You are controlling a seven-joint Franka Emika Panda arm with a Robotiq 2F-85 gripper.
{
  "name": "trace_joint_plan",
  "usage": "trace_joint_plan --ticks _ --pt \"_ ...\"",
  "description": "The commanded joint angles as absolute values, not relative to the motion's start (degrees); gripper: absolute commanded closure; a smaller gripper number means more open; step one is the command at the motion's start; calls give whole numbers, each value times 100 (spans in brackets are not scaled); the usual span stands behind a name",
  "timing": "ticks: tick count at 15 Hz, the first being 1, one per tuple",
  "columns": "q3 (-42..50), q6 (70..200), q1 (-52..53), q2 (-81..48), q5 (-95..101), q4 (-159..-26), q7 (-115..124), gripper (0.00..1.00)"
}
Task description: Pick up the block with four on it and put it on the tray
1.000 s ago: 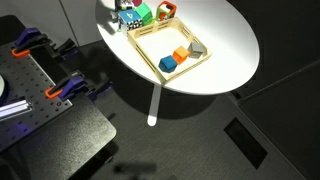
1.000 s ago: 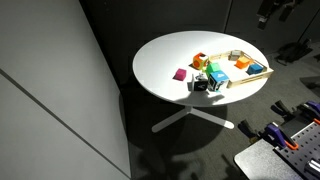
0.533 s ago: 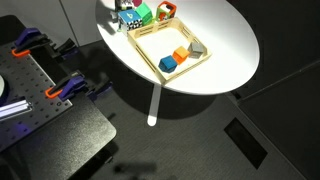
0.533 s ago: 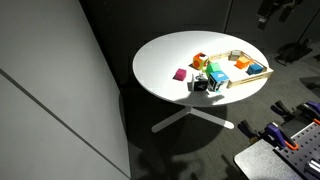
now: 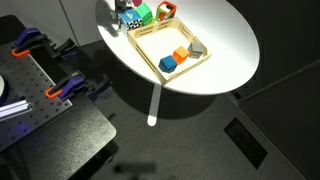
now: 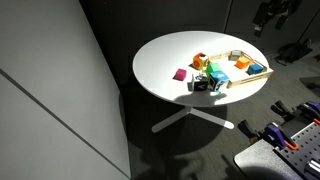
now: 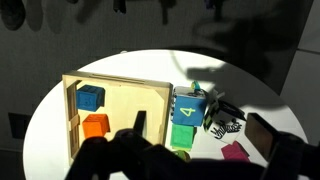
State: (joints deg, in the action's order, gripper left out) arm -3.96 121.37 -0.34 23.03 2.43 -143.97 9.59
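We find the four block (image 7: pixel 187 105) at 12 o'clock from our wide-spread gripper (image 7: pixel 200 145), just beside the tray (image 7: pixel 125 105) at its 3 o'clock rim (outside it). Its 4 faces up and reads sideways, and the cube is equal-sided.

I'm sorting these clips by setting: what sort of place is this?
Probably a robotics lab, not a home: a perforated mounting board with orange-handled clamps, and a round white table holding a wooden tray of toy blocks.
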Motion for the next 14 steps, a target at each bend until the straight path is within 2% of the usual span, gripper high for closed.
trace_joint_plan --ticks 1,7,14 --pt "-352 12715 -146 1861 319 -14434 1130 0" --pt "-314 13982 -151 1080 323 -14476 1088 0" --pt "-275 14738 -43 179 230 -14235 878 0"
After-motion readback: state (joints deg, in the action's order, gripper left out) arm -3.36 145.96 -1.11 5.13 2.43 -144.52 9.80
